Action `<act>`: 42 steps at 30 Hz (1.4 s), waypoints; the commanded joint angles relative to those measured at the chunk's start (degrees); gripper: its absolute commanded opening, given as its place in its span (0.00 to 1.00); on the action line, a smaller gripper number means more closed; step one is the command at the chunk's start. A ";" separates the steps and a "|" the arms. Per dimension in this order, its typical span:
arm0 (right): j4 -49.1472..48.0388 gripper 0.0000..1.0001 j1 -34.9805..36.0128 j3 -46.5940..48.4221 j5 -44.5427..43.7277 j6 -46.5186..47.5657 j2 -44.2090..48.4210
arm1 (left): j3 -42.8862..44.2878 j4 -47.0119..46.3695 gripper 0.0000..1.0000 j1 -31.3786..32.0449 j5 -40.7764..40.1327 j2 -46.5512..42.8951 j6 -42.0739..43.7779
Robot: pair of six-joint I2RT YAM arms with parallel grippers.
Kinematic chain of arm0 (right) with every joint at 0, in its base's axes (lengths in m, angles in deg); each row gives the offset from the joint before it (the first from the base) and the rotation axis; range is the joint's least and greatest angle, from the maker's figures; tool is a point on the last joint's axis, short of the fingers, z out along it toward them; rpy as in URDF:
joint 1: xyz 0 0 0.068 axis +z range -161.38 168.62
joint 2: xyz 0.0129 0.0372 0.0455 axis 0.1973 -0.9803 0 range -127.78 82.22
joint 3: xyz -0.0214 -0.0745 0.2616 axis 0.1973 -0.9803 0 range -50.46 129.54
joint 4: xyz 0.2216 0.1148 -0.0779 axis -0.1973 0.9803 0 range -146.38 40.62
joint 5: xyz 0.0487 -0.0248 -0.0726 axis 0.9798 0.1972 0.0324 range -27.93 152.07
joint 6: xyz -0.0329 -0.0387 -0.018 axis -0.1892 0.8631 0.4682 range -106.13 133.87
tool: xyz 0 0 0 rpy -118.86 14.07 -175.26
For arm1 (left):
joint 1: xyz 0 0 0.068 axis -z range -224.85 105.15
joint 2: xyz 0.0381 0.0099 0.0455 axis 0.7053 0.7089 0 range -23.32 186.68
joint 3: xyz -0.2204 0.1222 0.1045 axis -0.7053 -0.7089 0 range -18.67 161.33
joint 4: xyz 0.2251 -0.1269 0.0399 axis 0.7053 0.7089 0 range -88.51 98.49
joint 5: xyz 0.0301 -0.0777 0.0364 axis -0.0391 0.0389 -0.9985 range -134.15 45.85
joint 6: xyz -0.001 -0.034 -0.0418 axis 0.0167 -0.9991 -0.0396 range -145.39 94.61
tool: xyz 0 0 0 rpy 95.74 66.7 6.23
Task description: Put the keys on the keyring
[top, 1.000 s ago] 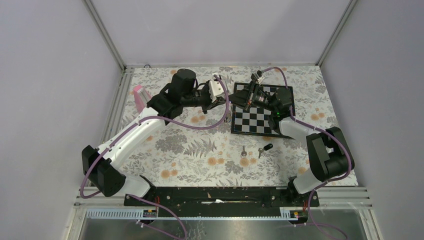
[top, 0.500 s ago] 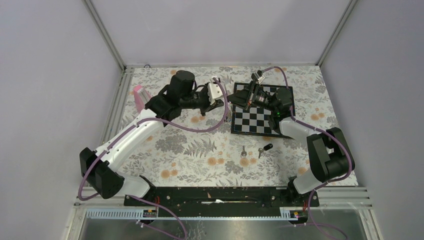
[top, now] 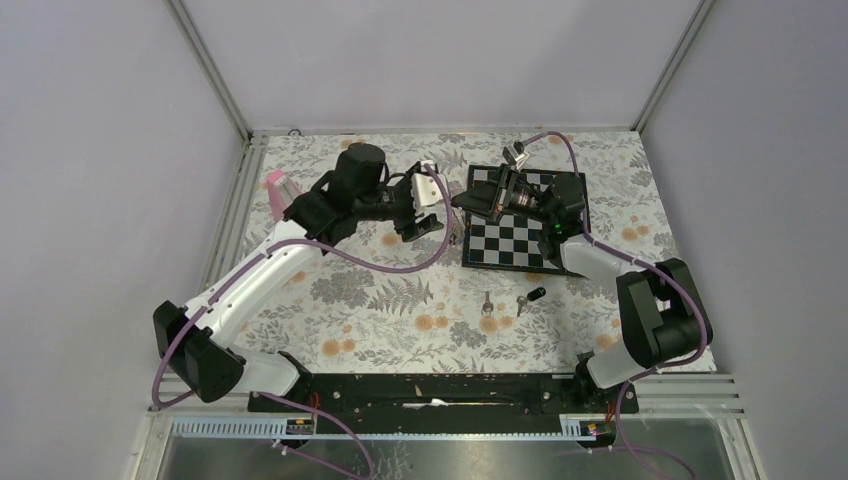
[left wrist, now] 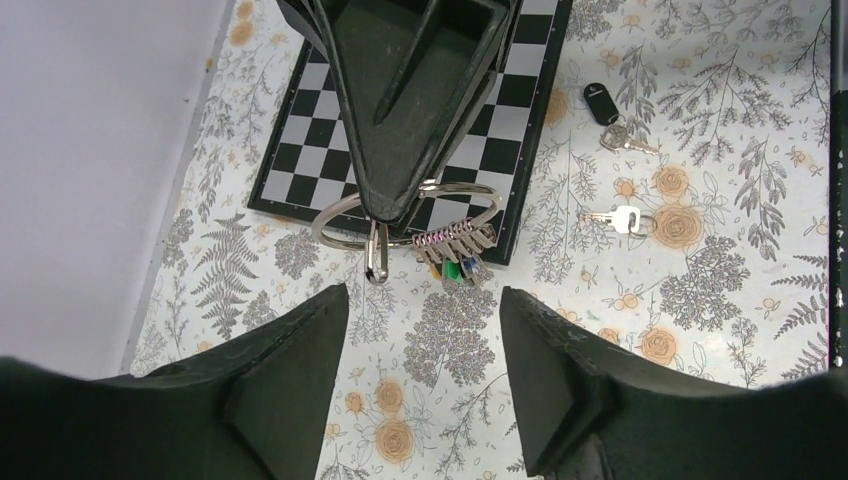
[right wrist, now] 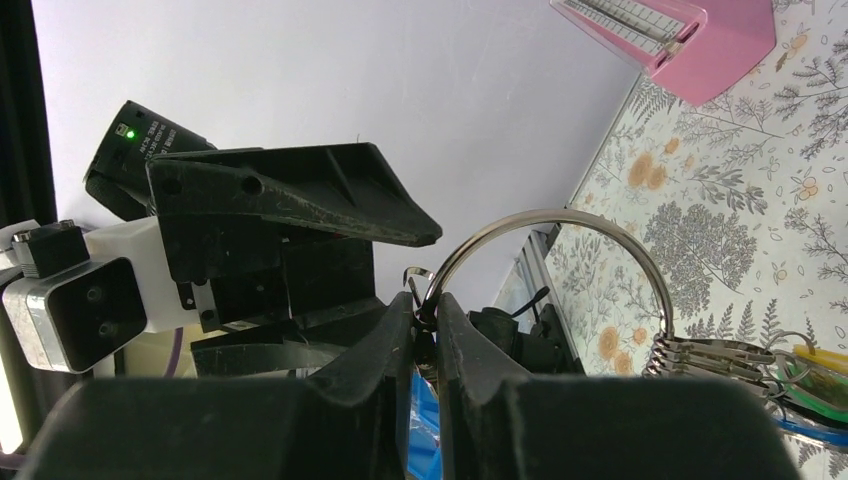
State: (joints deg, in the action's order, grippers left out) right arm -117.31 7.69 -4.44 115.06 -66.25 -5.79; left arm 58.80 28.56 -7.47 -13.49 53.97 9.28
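Right gripper (right wrist: 425,312) pinches the keyring (left wrist: 405,228) by its big ring at mid-frame in the left wrist view, seemingly hanging over the chessboard (left wrist: 300,150) edge. Left gripper (left wrist: 422,298) gapes wide, just short of it. Silver key (left wrist: 618,220) and black key (left wrist: 603,103) lie on the table (left wrist: 720,330), upper right.

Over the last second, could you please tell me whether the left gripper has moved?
Yes. In the top view the left gripper has drawn back from the chessboard's left edge, toward the near-left, leaving the keyring with the right gripper.

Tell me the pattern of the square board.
The board has black-and-white checks; top external view shows it best.
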 commanded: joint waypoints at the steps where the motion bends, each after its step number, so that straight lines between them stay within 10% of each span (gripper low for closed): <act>1: -0.87 0.00 -0.17 1.20 1.66 2.85 3.17 | 2.66 -1.30 0.65 -0.30 -1.07 0.87 1.47; 11: -0.83 0.00 -0.07 1.27 1.94 2.95 2.86 | 6.10 -1.04 0.57 -0.30 1.49 4.32 0.19; 21: -0.93 0.00 -0.09 1.23 1.99 2.95 3.06 | 6.70 0.17 0.21 -0.30 1.72 5.15 0.50; 31: -1.09 0.00 -0.09 1.18 2.03 2.95 3.54 | 6.05 -0.85 0.38 -0.30 -0.14 4.68 -0.47; 42: -1.03 0.00 -0.04 1.01 2.00 3.04 3.90 | 6.05 -0.92 0.20 -0.73 -0.38 4.75 -0.66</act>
State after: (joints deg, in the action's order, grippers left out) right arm -115.30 7.69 -4.44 115.80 -63.93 -4.39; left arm 63.34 29.04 -7.64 -13.80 59.57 8.63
